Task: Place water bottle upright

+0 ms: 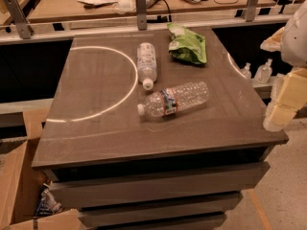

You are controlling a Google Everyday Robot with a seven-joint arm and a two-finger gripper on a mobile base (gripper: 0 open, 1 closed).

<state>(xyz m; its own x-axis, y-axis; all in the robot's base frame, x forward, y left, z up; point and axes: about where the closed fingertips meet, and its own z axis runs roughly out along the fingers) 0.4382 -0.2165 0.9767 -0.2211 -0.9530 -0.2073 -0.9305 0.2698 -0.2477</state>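
The water bottle (175, 99) is a clear ribbed bottle with a white cap and a narrow dark blue-red label band. It lies on its side near the middle of the grey table top (96, 123), with its cap pointing left. My gripper (276, 114) is cream-coloured and hangs at the right edge of the view. It is beside the table's right front corner, well right of the bottle and not touching it.
A smaller bottle with a whitish label (146, 63) lies behind the water bottle. A green snack bag (188, 44) lies at the back right. A cardboard box (19, 186) stands at the lower left. Small bottles (256, 72) sit on a shelf to the right.
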